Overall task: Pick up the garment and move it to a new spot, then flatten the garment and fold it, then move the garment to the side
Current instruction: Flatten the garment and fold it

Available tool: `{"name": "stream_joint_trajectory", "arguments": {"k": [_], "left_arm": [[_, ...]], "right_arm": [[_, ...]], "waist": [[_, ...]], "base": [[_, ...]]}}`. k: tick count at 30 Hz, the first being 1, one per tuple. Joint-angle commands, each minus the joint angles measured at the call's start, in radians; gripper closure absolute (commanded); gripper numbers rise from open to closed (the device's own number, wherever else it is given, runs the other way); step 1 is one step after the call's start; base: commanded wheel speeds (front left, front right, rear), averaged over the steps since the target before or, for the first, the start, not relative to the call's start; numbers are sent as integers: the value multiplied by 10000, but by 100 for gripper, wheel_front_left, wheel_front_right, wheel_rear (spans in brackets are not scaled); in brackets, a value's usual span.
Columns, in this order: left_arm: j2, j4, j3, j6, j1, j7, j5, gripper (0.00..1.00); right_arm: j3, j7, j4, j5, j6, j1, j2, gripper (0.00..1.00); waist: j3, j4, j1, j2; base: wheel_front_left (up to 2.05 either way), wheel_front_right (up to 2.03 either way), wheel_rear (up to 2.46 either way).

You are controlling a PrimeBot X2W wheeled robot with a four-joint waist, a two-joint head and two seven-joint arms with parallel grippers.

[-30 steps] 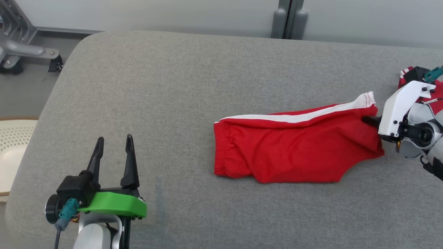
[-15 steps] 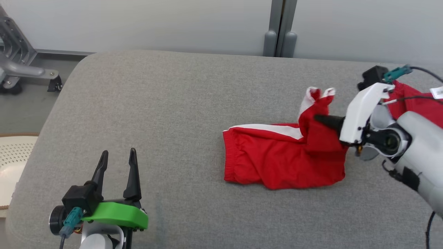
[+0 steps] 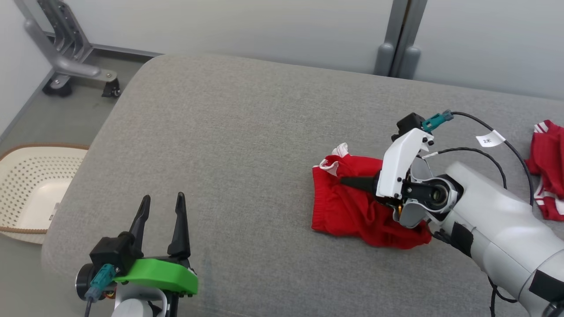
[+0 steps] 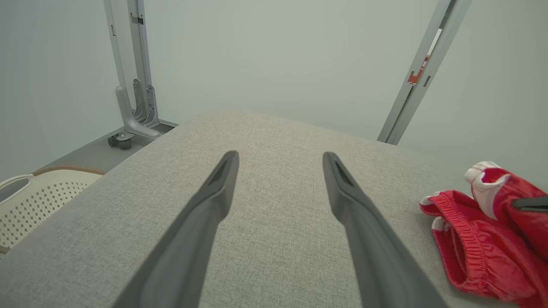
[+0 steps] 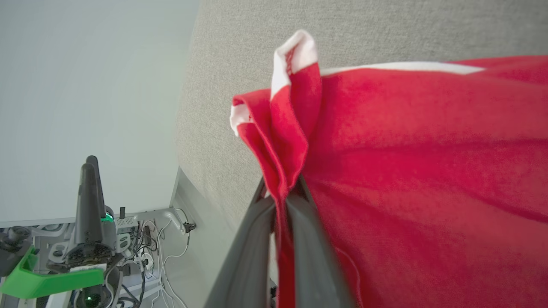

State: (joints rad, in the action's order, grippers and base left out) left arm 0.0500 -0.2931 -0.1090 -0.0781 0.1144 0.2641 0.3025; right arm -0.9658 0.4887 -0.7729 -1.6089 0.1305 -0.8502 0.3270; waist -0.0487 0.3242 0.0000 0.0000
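You're seeing the grey pad (image 3: 246, 132) from a new angle now: the head has swung, so don't be reading that shift as things sliding. What really is changing is the shorts (image 3: 343, 211). A second ago they were lying stretched out long across the pad, and now your right arm (image 3: 493, 220) is sweeping their far end over toward the waistband (image 4: 466, 252), so they're bunching into a shorter heap right of centre. That's looking like the fold going in, with the move to the side yet to come. Your right gripper (image 3: 346, 180) is staying clamped on the leg end: in its wrist view, red cloth is sitting pinched between the two fingers (image 5: 308, 239), with the white cuff (image 5: 295, 51) poking up past the tips. Your left gripper (image 3: 162, 197) is hanging spread wide and holding nothing, low on the left, well apart from the shorts. Another red piece (image 3: 546, 167) is lying at the pad's right edge, and the basket (image 3: 26, 189) is sitting on the floor off to the left. You're probably wanting that cuff laid down by the waistband before letting go, or the fold may be springing back.
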Motion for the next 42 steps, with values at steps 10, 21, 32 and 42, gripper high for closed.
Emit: {"name": "stream_joint_trajectory", "arguments": {"k": [10,21,32,42], "left_arm": [[17,88,-4,240,106,-3,229,0],[18,293,528,192,-206,-5,23,0],[18,611,717,119,-400,-5,43,0],[17,606,597,71,-268,-5,110,0]], "right_arm": [[28,-170,-995,20,3,-314,-737,0],[1022,-2583,1994,664,3,265,950,0],[1218,-6061,2113,2289,3,1593,2244,0],[233,-6756,1083,3566,3,1767,1240,100]], "waist": [[-195,418,0,0],[269,-615,0,0],[347,-1181,0,0],[252,-1019,0,0]], "base": [[0,0,0],[0,0,0],[0,0,0],[0,0,0]]}}
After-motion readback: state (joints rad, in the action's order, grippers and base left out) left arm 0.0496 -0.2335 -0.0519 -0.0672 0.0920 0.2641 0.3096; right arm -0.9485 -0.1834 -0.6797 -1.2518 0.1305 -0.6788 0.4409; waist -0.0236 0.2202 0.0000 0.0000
